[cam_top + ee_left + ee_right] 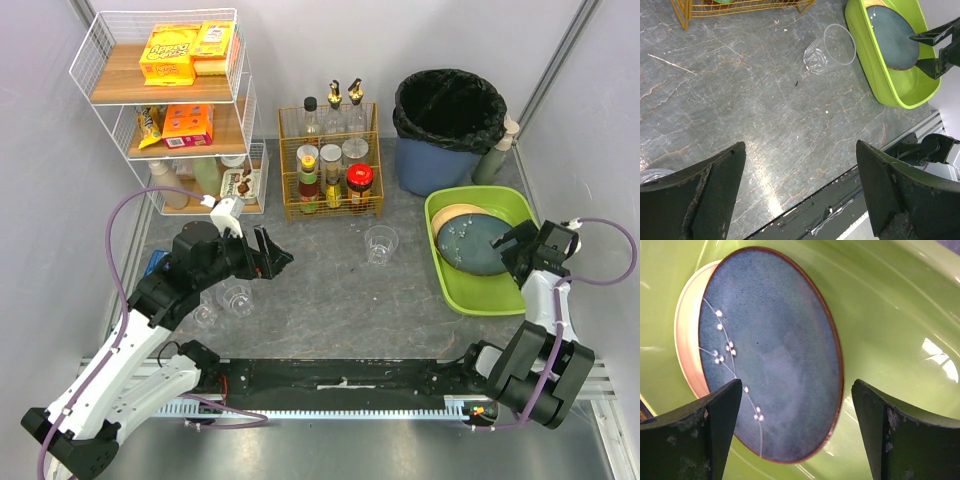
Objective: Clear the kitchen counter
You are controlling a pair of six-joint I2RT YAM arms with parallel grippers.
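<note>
Top external: kitchen counter (330,295) long axis L-R

Plate (475,248) sits in tray (482,296), right of glass (380,243) on counter (330,290).

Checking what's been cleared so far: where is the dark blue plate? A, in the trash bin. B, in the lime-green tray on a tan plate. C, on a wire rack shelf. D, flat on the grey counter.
B: the dark blue plate lies inside the lime-green tray, resting on a tan plate whose edge shows beneath it.
</note>
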